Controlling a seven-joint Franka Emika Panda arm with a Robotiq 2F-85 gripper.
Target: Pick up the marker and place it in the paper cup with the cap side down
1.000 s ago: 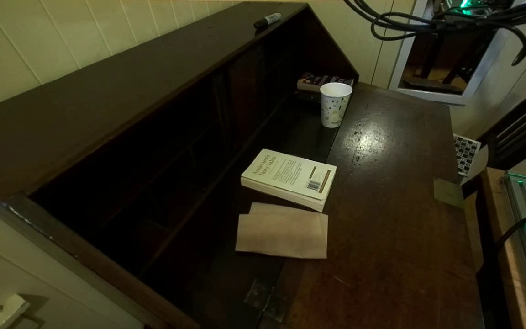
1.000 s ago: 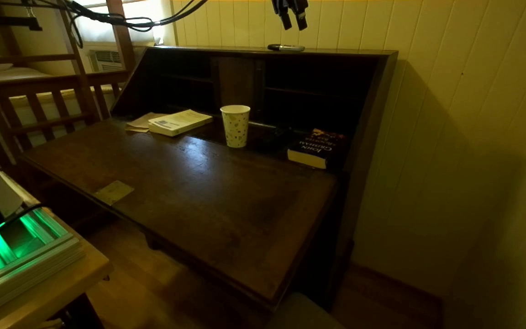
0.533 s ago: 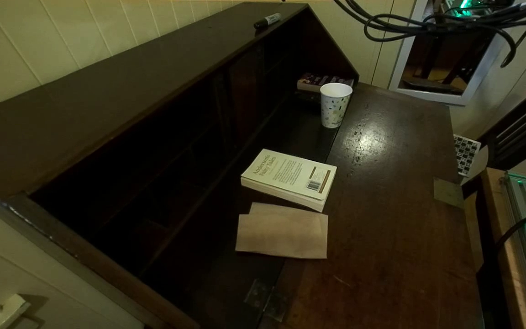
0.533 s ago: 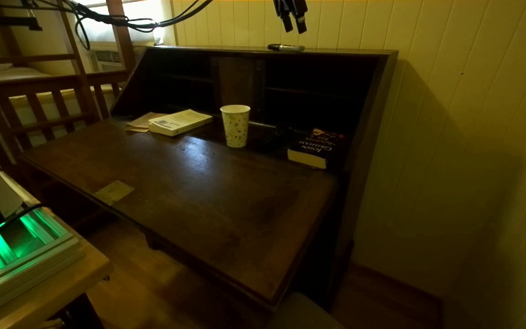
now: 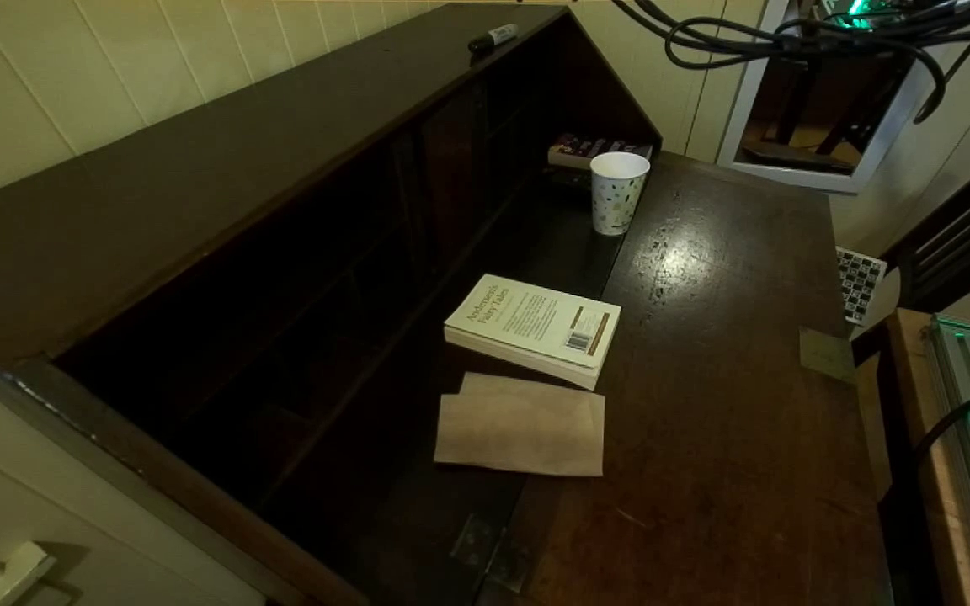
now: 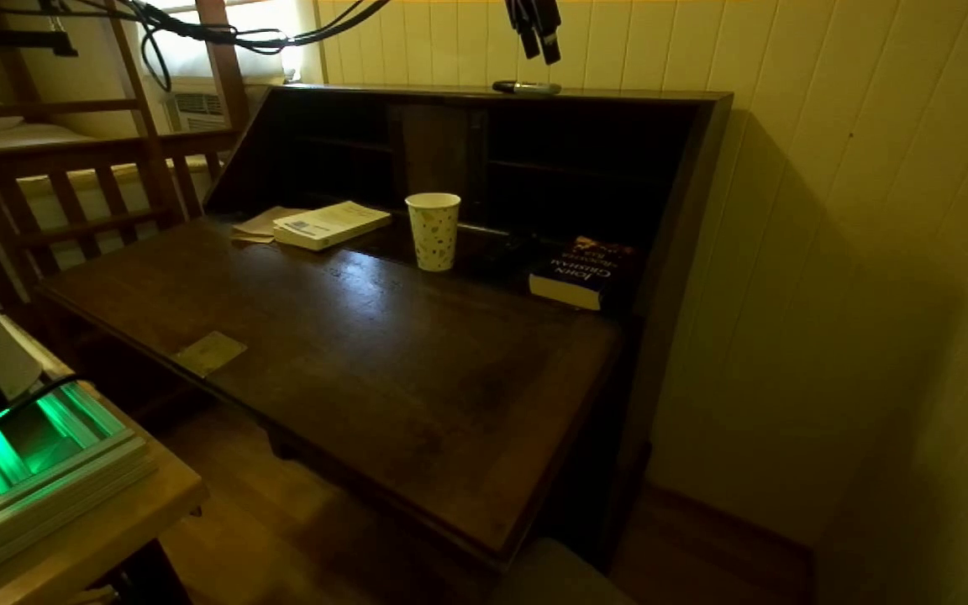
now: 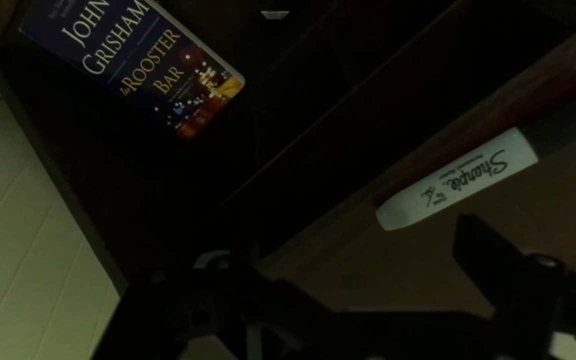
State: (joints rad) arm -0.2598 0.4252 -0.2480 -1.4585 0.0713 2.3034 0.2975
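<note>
A: Big to small, what's under the pincer?
B: Desk beneath it. Jaws wide apart, holding nothing.
A: Next size down?
B: White book and Grisham paperback, both well below it, paperback nearer.
A: Then?
B: Paper cup, upright, well below the pincer, roughly between the books. Looks light; an off-centre drop would likely tip it.
A: And the marker?
B: Below the pincer, apart from it, lying on the desk's top near the front edge. One bump from a jaw and it could roll off.
A: Grip risk?
B: In the wrist view it runs slantwise, closer to along the jaws' closing line than across. Closing without a wrist turn would probably just shove it.
A: Cap?
B: On, black end. Tilt the wrong way after the pick and it goes in cap up.
</note>
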